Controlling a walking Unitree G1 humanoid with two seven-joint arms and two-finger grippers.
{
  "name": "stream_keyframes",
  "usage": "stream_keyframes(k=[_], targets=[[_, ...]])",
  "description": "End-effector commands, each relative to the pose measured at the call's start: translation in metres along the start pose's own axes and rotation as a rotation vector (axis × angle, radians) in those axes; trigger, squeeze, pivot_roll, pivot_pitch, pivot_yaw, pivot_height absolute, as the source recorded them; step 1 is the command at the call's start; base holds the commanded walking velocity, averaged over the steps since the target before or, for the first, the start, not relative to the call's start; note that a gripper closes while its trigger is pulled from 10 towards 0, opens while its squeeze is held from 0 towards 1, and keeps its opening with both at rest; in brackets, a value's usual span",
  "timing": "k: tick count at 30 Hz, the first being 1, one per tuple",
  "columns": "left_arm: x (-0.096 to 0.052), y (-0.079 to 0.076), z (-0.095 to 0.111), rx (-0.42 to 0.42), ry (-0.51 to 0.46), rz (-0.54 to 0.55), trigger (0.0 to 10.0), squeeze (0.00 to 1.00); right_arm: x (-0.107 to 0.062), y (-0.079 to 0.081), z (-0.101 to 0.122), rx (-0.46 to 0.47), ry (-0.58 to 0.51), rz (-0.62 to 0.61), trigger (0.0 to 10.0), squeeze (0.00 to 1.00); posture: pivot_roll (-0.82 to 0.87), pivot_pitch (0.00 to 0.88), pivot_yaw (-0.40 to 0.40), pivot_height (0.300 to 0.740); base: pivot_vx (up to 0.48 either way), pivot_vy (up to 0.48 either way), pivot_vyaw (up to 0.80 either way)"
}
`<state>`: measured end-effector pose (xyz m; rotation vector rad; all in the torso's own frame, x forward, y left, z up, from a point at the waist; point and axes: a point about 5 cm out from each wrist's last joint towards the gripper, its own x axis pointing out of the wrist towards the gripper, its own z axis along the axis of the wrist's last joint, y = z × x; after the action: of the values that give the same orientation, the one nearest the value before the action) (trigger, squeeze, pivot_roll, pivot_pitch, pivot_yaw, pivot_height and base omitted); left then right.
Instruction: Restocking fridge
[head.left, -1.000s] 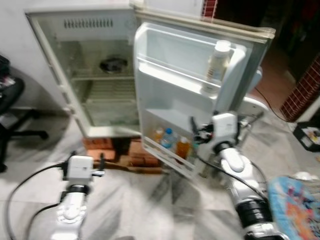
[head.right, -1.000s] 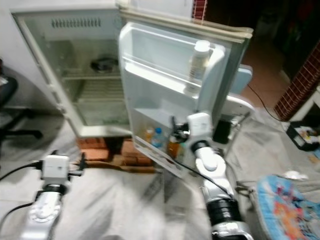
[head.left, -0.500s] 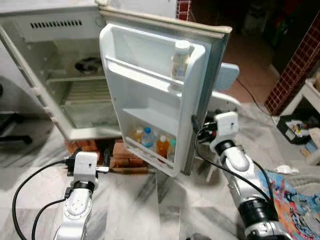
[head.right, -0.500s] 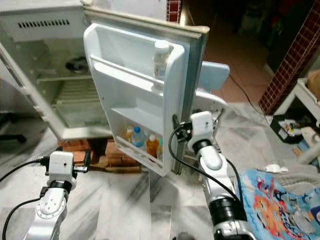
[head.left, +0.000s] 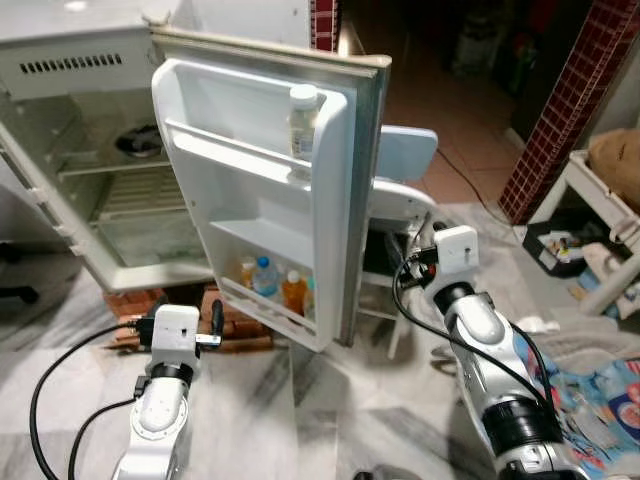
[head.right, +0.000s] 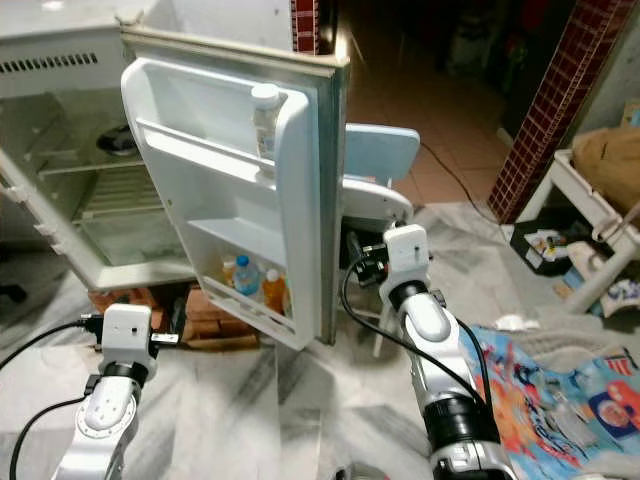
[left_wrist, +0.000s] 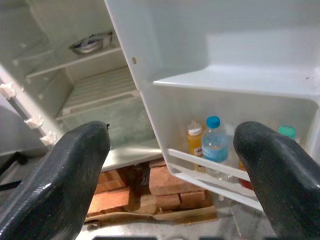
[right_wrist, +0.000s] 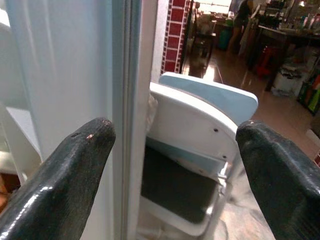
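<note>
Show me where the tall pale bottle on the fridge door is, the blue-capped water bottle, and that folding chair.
Tall pale bottle (head.left: 302, 125): left eye view, its body on the door's upper shelf.
Blue-capped water bottle (left_wrist: 215, 145): left wrist view, its label, bottom door shelf.
Folding chair (right_wrist: 200, 125): right wrist view, its white backrest.

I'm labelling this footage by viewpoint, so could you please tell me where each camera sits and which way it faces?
Left and right eye views: on the head, looking forward and down at the open fridge door; both silver arms show.
Left wrist view: along the open left gripper toward the bottles in the door's bottom shelf.
Right wrist view: along the open right gripper at the door's edge and a folding chair.
Shared: the fridge door.
</note>
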<state>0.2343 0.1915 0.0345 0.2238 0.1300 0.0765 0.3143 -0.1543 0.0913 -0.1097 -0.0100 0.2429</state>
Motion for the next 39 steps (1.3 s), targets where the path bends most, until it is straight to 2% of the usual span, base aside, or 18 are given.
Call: stream_keyframes(k=[1, 3, 5, 7, 8, 13, 15, 19, 23, 27, 33, 35, 39], targets=[[0.000, 0.008, -0.003, 0.014, 0.013, 0.024, 10.0, 0.00, 0.010, 0.004, 0.010, -0.007, -0.035, 0.007, 10.0, 0.00, 0.00, 0.000, 0.022, 0.740, 0.000, 0.000, 0.00], [-0.002, 0.007, -0.002, 0.016, 0.019, 0.023, 10.0, 0.00, 0.027, -0.001, 0.024, 0.003, -0.060, -0.025, 10.0, 0.00, 0.01, 0.000, 0.021, 0.740, 0.000, 0.000, 0.00], [-0.004, 0.007, -0.003, 0.019, 0.025, 0.024, 10.0, 0.00, 0.037, -0.001, 0.033, -0.002, -0.076, -0.025, 10.0, 0.00, 0.01, 0.000, 0.018, 0.740, 0.000, 0.000, 0.00], [-0.004, 0.007, -0.003, 0.020, 0.026, 0.024, 10.0, 0.00, 0.039, 0.000, 0.035, -0.008, -0.078, -0.025, 10.0, 0.00, 0.02, 0.000, 0.017, 0.740, 0.000, 0.000, 0.00], [-0.006, 0.009, -0.005, 0.022, 0.033, 0.036, 10.0, 0.00, 0.045, 0.000, 0.042, -0.038, -0.095, -0.012, 10.0, 0.00, 0.02, 0.000, 0.013, 0.740, 0.000, 0.000, 0.00], [-0.011, 0.015, -0.009, 0.020, 0.050, 0.063, 10.0, 0.00, 0.049, -0.003, 0.046, -0.075, -0.119, -0.035, 10.0, 0.00, 0.05, 0.000, 0.000, 0.740, 0.000, 0.000, 0.31], [-0.016, 0.016, -0.012, 0.021, 0.062, 0.065, 10.0, 0.00, 0.049, -0.005, 0.044, -0.078, -0.111, -0.094, 10.0, 0.00, 0.05, 0.000, -0.004, 0.740, 0.000, 0.000, 0.78], [-0.016, 0.015, -0.011, 0.022, 0.063, 0.063, 10.0, 0.00, 0.049, -0.003, 0.041, -0.092, -0.103, -0.132, 10.0, 0.00, 0.05, 0.003, 0.002, 0.740, 0.000, 0.000, 0.78], [-0.015, 0.015, -0.011, 0.023, 0.065, 0.053, 10.0, 0.00, 0.048, -0.004, 0.039, -0.071, -0.108, -0.183, 10.0, 0.00, 0.04, 0.006, 0.009, 0.740, 0.000, 0.000, 0.00], [-0.013, 0.014, -0.008, 0.028, 0.059, 0.044, 10.0, 0.00, 0.049, -0.008, 0.043, -0.087, -0.128, -0.240, 10.0, 0.00, 0.04, 0.008, 0.014, 0.740, 0.000, 0.000, 0.00], [-0.012, 0.013, -0.007, 0.029, 0.060, 0.041, 10.0, 0.00, 0.055, -0.015, 0.044, -0.007, -0.100, -0.271, 10.0, 0.00, 0.05, 0.010, 0.016, 0.740, 0.000, 0.000, 0.00], [-0.013, 0.013, -0.008, 0.027, 0.064, 0.038, 10.0, 0.00, 0.063, -0.008, 0.052, 0.063, -0.119, -0.217, 10.0, 0.00, 0.05, 0.011, 0.016, 0.740, 0.000, 0.000, 0.00], [-0.013, 0.013, -0.009, 0.024, 0.072, 0.032, 10.0, 0.00, 0.072, 0.005, 0.063, 0.104, -0.139, -0.131, 10.0, 0.00, 0.06, 0.012, 0.015, 0.740, 0.000, 0.000, 0.00]])
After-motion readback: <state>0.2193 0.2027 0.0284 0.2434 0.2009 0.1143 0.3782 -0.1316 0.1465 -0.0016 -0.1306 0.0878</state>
